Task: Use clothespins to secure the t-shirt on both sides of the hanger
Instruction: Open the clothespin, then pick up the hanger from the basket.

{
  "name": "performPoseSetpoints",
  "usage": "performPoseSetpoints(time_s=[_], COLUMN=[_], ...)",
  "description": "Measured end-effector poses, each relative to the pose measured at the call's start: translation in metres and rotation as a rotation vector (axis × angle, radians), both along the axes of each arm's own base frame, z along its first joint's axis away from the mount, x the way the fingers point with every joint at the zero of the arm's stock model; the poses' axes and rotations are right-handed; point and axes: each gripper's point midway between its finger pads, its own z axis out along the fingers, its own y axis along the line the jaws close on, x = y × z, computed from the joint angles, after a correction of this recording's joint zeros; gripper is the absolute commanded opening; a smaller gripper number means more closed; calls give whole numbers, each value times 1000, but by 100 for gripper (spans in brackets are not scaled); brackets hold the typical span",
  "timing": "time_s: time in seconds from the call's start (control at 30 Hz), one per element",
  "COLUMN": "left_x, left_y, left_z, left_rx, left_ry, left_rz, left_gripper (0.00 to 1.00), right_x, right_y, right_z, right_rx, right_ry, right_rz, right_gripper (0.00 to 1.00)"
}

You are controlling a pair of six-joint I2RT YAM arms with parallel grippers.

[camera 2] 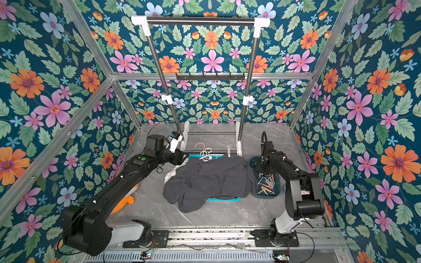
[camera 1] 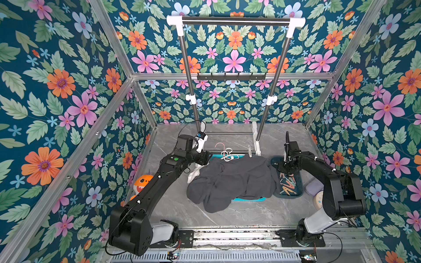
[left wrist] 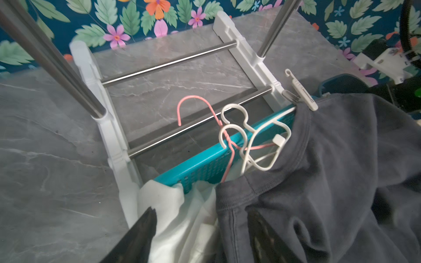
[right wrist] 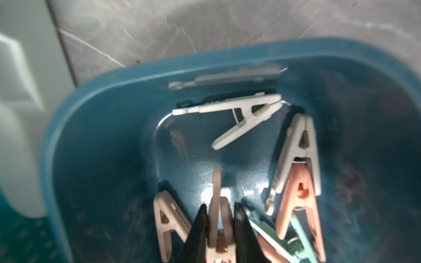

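Inside a dark blue tub (right wrist: pixel 91 95), the right gripper (right wrist: pixel 220 206) is clamped on a tan clothespin (right wrist: pixel 216 182). The pin's long axis runs in line with the fingers, and one leg pokes past the fingertips, deeper into the tub. More clothespins (camera 1: pixel 288 184) lie loose in the tub, pointing various ways. Just beside the tub, a dark grey t-shirt (camera 1: pixel 234 180) lies crumpled, with hangers (left wrist: pixel 245 127) sticking out at its collar. At the shirt's edge farthest from the tub, the left gripper (left wrist: pixel 201 227) has its fingers spread apart.
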Motion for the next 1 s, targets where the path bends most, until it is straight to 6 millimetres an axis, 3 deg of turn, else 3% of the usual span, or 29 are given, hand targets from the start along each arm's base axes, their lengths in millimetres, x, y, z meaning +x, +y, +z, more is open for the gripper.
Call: performPoseSetpoints(time_s=[0.23, 0.53, 0.67, 0.83, 1.0], left_x=[-7, -24, -32, -39, -47], left_y=[-5, -11, -13, -20, -25], left_z=[-7, -35, -42, -47, -48], left_rx=[-33, -70, -97, -134, -172], left_ry=[104, 281, 329, 379, 410], left_rz=[-81, -152, -173, -209, -240], left_gripper=[65, 63, 53, 50, 40], right_x=[-5, -6, -4, -3, -3], right_y=[0, -2, -3, -4, -5], right_z=[15, 29, 31, 33, 32], right_rx=[10, 7, 2, -4, -6], right_ry=[-74, -139, -150, -158, -154], right_rz=[-12, -16, -22, -26, -29], right_gripper=[3, 3, 3, 2, 2])
